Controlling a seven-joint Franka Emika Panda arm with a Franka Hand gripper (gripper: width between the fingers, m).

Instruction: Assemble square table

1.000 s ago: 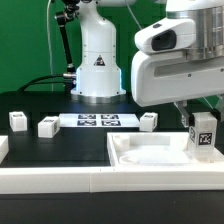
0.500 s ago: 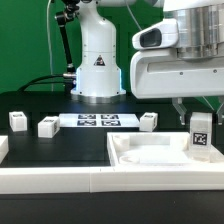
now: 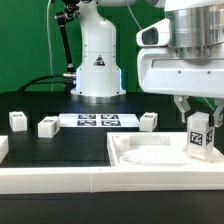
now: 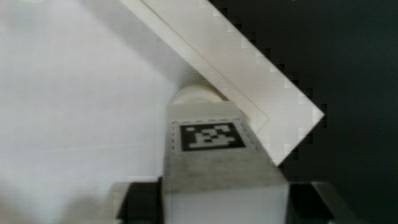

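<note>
Gripper [image 3: 200,116]: two-finger, on the exterior view's right, pointing straight down and pinching the held leg [image 3: 201,136] by its upper end, one finger on each side. In the wrist view the gripper [image 4: 222,206] shows as two dark fingers [image 4: 143,202] pressed against both flanks of the held leg [image 4: 217,145]. Held leg: short, white, upright, with a black-and-white tag facing the exterior camera. It is inside the recessed face of the tabletop [image 3: 150,152], near the corner toward the exterior view's right. Its lower end touches the surface. Tabletop: large white square slab with a raised rim, flat on the black table [image 3: 60,150]. In the wrist view the tabletop [image 4: 71,110] fills one side and its rim runs diagonally just past the leg's far end. Loose legs, three, each white and tagged, lying on the black table well apart from the tabletop: first loose leg [image 3: 17,121], second loose leg [image 3: 47,127], third loose leg [image 3: 149,121]. Marker board [image 3: 98,121]: flat, between the second and third loose legs. Border rail [image 3: 55,180]: long, white, along the near edge. Robot base [image 3: 97,65]: white, behind the marker board.
</note>
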